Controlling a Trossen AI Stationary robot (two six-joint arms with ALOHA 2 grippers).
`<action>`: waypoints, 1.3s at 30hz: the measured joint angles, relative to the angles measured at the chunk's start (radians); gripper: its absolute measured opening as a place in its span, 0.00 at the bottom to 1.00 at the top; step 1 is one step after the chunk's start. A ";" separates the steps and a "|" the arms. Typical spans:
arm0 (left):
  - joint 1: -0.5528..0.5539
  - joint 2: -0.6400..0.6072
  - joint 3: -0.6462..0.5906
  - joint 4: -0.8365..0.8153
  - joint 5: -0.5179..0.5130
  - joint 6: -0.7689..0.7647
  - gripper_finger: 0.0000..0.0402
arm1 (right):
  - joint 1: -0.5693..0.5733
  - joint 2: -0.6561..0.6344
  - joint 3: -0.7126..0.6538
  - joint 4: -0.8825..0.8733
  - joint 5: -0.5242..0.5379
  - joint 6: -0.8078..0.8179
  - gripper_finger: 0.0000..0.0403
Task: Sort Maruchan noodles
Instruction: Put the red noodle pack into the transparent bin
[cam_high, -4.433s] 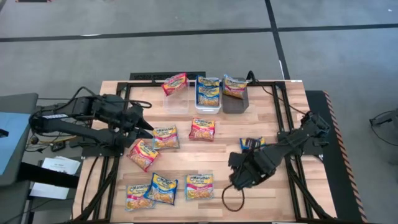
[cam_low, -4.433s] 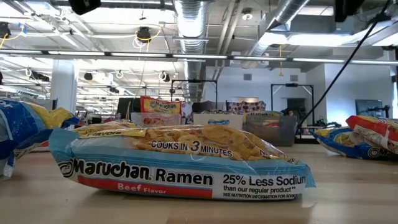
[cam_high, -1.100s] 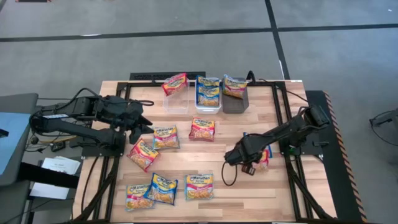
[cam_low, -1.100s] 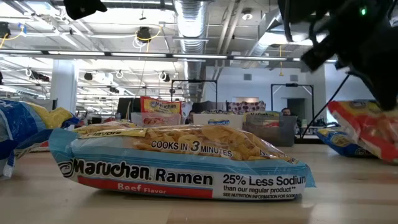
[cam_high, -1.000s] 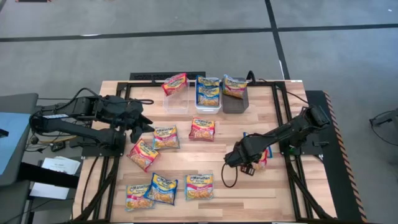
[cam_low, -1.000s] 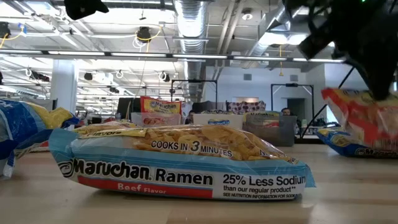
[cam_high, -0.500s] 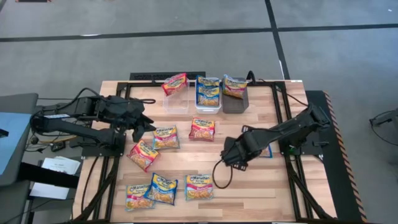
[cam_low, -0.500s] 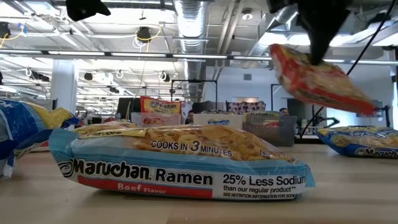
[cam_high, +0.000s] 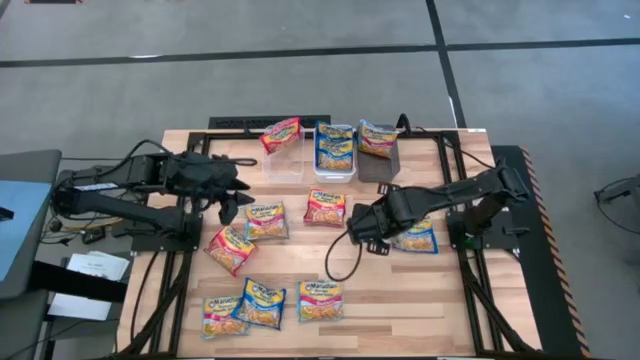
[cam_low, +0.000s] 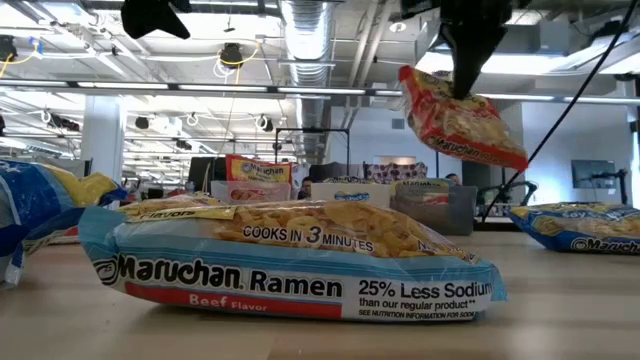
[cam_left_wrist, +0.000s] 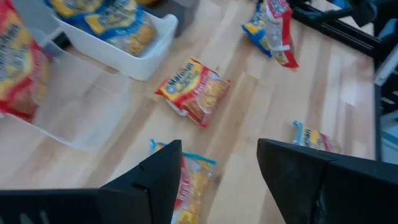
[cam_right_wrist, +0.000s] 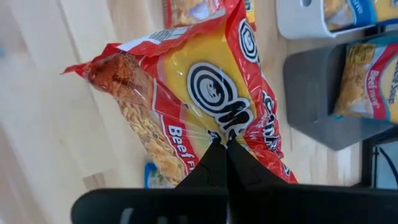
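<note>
Even, bright overhead light falls on the table (cam_high: 400, 300), leaving only soft, short shadows. In the low view, ceiling lamps glare white and the near packet (cam_low: 290, 260) is sharp. The left wrist view is smeared by motion blur; the red packet (cam_right_wrist: 205, 106) shines with glossy highlights.

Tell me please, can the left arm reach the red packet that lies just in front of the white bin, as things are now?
Probably yes. The left gripper is open and empty, though a blue-edged packet lies partly between it and the red packet. The right gripper, shut on another packet, hangs close beside it and could crowd the approach.
</note>
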 joint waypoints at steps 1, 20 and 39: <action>0.019 0.000 0.000 0.000 0.000 0.016 0.49 | -0.010 0.000 0.000 0.013 0.000 -0.016 0.01; 0.212 0.102 0.001 0.253 0.120 0.055 0.49 | -0.137 0.001 0.000 0.366 0.000 -0.229 0.01; 0.212 0.277 0.001 0.492 0.189 0.040 0.49 | -0.190 0.002 0.106 0.508 0.057 -0.263 0.01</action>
